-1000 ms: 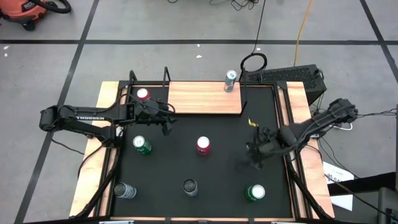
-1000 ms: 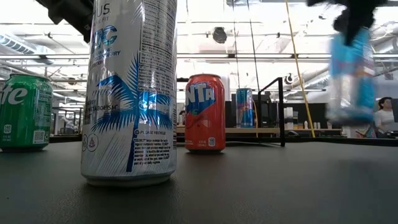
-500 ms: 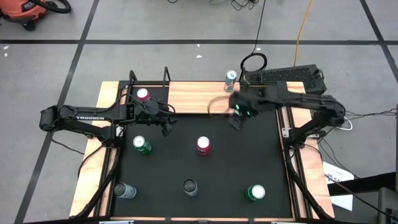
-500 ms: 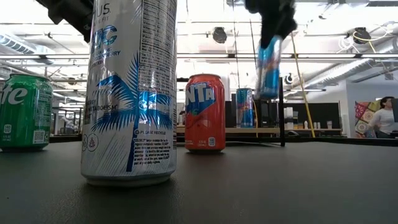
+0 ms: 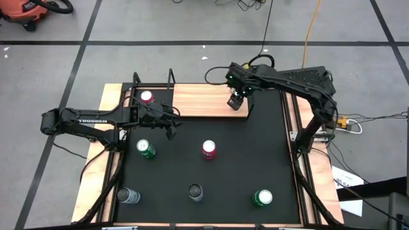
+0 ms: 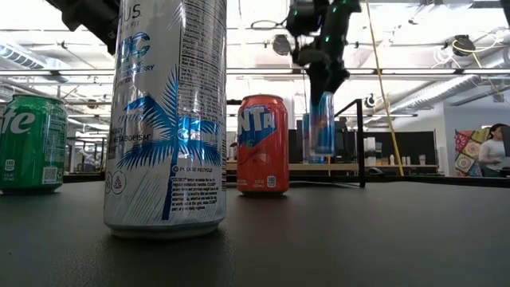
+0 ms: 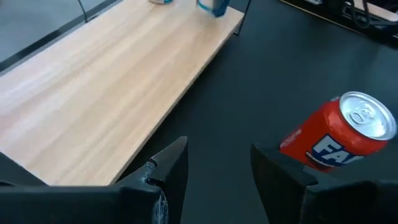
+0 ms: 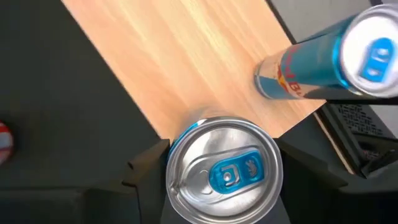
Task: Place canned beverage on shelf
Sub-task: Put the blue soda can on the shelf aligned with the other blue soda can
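Observation:
My right gripper [image 5: 235, 101] is shut on a slim blue can [image 8: 225, 169] just above the right end of the light-wood shelf [image 5: 201, 99]; the low view shows the can [image 6: 322, 123] upright under the gripper. A second blue can [image 8: 323, 59] stands on the shelf beside it. A can with a pink top [image 5: 146, 97] stands on the tabletop just left of the shelf. My left gripper [image 5: 171, 128] is open and empty over the black tabletop, by the shelf's near edge. A red can [image 7: 339, 134] stands to its right. My right gripper pinches the blue can between its two fingers, on opposite sides of the can's upper part [image 8: 176, 163], just under the top rim. The fingers come from above and point down. The can hangs upright, its base a little clear of the shelf board.
On the black tabletop stand two red cans [image 5: 209, 149], two green cans [image 5: 146, 149] [image 5: 262, 198] and two silver cans [image 5: 128, 195] [image 5: 195, 191]. Black rod uprights [image 5: 250, 96] stand at the shelf's ends. The shelf's middle is bare wood.
My right gripper has carried the blue can from over the table's right side toward the far edge and the left, to the shelf's right end. It has come down, and the can now hangs upright just above the board beside the standing blue can.

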Available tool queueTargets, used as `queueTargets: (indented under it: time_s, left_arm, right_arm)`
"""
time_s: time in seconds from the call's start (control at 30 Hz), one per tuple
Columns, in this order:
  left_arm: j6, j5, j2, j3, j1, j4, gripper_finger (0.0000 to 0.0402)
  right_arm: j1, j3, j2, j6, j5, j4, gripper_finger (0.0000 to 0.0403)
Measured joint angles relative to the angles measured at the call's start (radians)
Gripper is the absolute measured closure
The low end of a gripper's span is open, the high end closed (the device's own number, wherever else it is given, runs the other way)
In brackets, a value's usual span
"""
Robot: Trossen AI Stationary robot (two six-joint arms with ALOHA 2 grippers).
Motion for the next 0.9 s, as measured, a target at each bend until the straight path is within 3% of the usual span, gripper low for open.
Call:
queueTargets:
  time_s: [0.33, 0.6, 0.9]
  left_arm:
    - [-0.026, -0.014, 0.0, 0.0, 0.0, -0.002, 0.0228]
    - [-0.025, -0.041, 0.0, 0.0, 0.0, -0.003, 0.0228]
    - [-0.026, -0.063, 0.0, 0.0, 0.006, -0.002, 0.0228]
  right_arm:
    - [-0.057, 0.003, 0.057, -0.059, -0.003, 0.059, 0.0166]
    - [-0.102, 0.002, 0.058, -0.06, -0.084, 0.062, 0.0163]
    - [-0.101, -0.001, 0.058, -0.064, -0.107, 0.063, 0.0121]
